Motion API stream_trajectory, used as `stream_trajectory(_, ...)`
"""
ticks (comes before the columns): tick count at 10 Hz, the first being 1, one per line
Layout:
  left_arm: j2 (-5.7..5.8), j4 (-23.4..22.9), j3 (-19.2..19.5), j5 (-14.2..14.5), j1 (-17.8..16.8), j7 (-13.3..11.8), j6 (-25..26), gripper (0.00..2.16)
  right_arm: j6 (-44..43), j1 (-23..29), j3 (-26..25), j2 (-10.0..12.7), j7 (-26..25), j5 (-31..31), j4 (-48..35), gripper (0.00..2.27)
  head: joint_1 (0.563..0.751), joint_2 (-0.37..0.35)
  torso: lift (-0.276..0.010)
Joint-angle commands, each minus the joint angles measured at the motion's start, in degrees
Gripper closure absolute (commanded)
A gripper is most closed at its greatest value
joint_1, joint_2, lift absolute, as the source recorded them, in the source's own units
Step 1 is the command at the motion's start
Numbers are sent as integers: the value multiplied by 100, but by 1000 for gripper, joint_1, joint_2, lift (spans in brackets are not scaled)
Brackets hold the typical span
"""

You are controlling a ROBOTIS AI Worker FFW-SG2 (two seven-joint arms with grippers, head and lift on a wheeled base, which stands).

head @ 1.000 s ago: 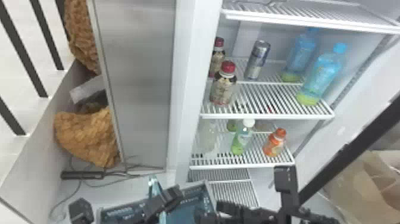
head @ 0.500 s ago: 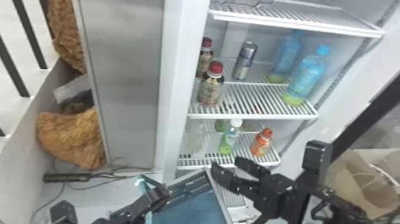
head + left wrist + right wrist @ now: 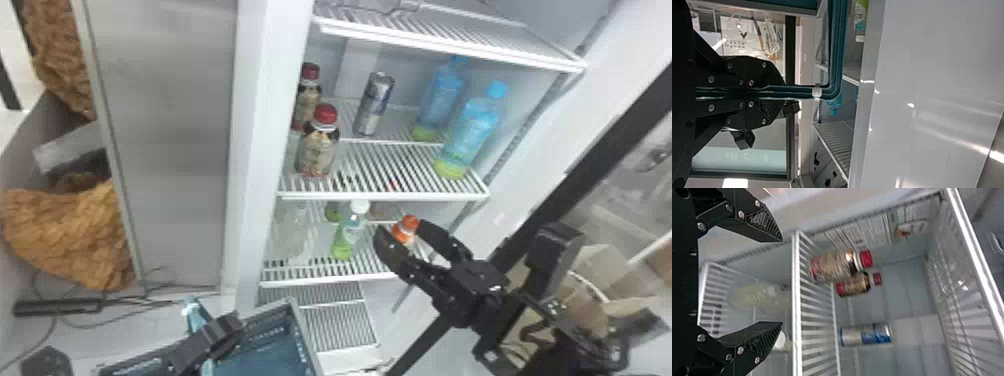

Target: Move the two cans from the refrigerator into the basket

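Where 1 can (image 3: 374,104) stands: upright toward the back edge of the shelf (image 3: 385,197), left to fetch.
Basket (image 3: 304,331): rim clamped in left gripper (image 3: 775,93); whether 1 can is inside, I cannot tell.
Right gripper (image 3: 781,281): fingers apart, empty.

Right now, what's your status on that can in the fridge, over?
Left end effector shut on basket. Right end effector open, empty. Can upright on refrigerator shelf; red-capped bottles to its left, nothing standing directly before it.
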Motion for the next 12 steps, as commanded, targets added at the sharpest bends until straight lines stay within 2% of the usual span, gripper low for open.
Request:
stream_trajectory(1,2,0,-11,0,0,0,-1,1191,-497,-93,-146,5,-9,0,297,317,695,-350,-31)
stream_trajectory(5,28,0,-56,0,-85,8,-1,1191,-1299,-669,-283,5,-219,0,1028,317,695,-350,-31)
stream_trajectory(9,37,0,-91,11,-127,26,-29,1191,-1355,-1175,-271,84,-342,194,1563,321,695,-350,-31)
stream_trajectory(12,46,0,-148,34,-141,35,-43,1191,-1214,-1935,-237,102,-334,560,2083,321,695,-350,-31)
